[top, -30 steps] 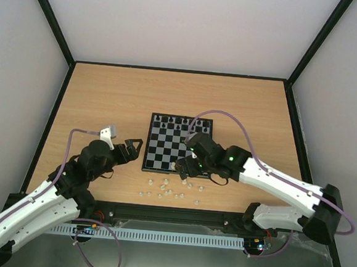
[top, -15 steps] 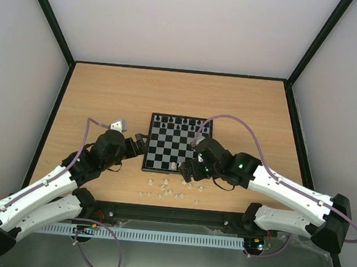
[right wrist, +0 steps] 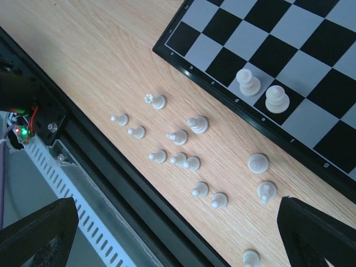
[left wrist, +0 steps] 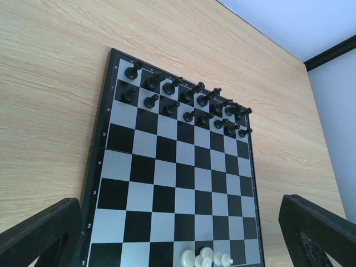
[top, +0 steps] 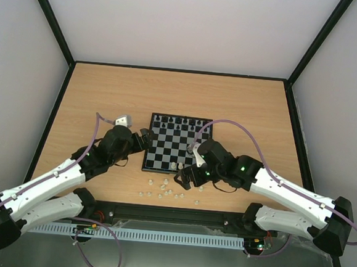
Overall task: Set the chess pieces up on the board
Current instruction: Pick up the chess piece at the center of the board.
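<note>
Sitting beside the board (right wrist: pixel 250 38), chess pieces (right wrist: pixel 179 136)

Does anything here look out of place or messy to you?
Yes. Most white chess pieces lie scattered on the table just off the near edge of the board, all standing upright. Only two white pieces stand on the board, while the black pieces sit lined up along its far rows.

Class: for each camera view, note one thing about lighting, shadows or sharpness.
Top external view: even, soft light, no glare; the board reads clearly, but the white chess pieces are mere specks. Left wrist view: board squares crisp, black pieces sharp; the left fingers are dark silhouettes. Right wrist view: white pieces sharp with faint shadows; the right fingers lack detail.
</note>
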`<control>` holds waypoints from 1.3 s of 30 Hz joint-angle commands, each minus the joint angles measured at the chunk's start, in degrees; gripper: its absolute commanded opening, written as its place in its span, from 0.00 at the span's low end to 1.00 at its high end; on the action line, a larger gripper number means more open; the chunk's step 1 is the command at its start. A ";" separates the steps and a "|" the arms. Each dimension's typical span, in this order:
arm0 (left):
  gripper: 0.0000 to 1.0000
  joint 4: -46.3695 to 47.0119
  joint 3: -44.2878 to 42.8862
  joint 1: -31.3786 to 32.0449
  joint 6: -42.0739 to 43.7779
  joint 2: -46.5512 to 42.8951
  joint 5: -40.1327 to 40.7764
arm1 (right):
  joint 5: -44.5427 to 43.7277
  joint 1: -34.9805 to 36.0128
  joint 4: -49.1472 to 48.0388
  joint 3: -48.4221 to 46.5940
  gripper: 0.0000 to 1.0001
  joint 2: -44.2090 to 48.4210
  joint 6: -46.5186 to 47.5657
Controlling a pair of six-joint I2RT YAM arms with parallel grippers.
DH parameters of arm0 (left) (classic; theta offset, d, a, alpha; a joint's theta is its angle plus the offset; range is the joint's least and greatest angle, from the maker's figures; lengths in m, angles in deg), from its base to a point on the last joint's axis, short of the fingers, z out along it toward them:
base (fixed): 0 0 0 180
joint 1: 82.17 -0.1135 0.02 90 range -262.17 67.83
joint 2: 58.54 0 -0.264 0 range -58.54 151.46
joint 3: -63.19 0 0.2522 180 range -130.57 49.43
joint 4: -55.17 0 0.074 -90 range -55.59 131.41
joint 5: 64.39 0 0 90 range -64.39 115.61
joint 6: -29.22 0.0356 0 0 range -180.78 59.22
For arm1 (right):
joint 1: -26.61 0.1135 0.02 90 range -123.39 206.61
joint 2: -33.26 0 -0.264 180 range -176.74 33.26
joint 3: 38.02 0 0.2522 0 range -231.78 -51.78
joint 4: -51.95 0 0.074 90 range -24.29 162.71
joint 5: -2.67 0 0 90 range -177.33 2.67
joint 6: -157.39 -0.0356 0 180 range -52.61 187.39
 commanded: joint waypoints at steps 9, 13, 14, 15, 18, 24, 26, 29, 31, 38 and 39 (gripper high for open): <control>1.00 8.45 -1.06 0.06 2.40 6.85 -0.98 | 1.02 -0.23 -2.22 2.62 0.99 0.77 1.05; 1.00 8.27 -0.32 0.10 3.18 7.60 -2.45 | 0.27 -0.23 -1.95 2.65 1.00 -0.11 0.75; 0.99 8.13 0.03 0.11 3.42 7.39 -2.69 | -0.16 -0.23 -1.89 2.66 1.00 -0.37 0.65; 1.00 7.74 0.31 0.03 3.65 6.94 -2.82 | -0.63 -0.22 -1.82 2.58 1.00 -0.70 0.51; 1.00 6.07 0.92 0.07 4.52 4.81 -3.02 | -1.66 -0.21 -1.83 2.57 1.00 -1.64 0.15; 1.00 2.93 2.92 0.02 6.20 -1.08 -3.91 | -4.33 -0.22 -2.24 2.64 0.94 -4.99 -0.42; 1.00 2.78 3.94 -0.02 6.89 -2.73 -4.43 | -4.51 -0.18 -2.33 2.59 0.86 -6.49 -0.42; 0.99 1.24 3.99 -0.23 8.45 -3.75 -5.15 | -4.96 -0.23 -1.95 2.26 0.72 -8.45 -0.55; 0.99 0.43 3.89 -0.25 9.31 -4.34 -6.23 | -5.70 -0.20 -1.35 1.84 0.62 -9.58 -0.43; 1.00 4.08 7.18 -0.24 10.58 -4.95 -14.21 | -9.36 -0.01 0.39 -0.15 0.41 -16.24 -1.77; 0.99 4.13 7.47 -0.24 10.51 -4.93 -14.56 | -10.40 0.17 0.76 -0.40 0.40 -17.00 -1.97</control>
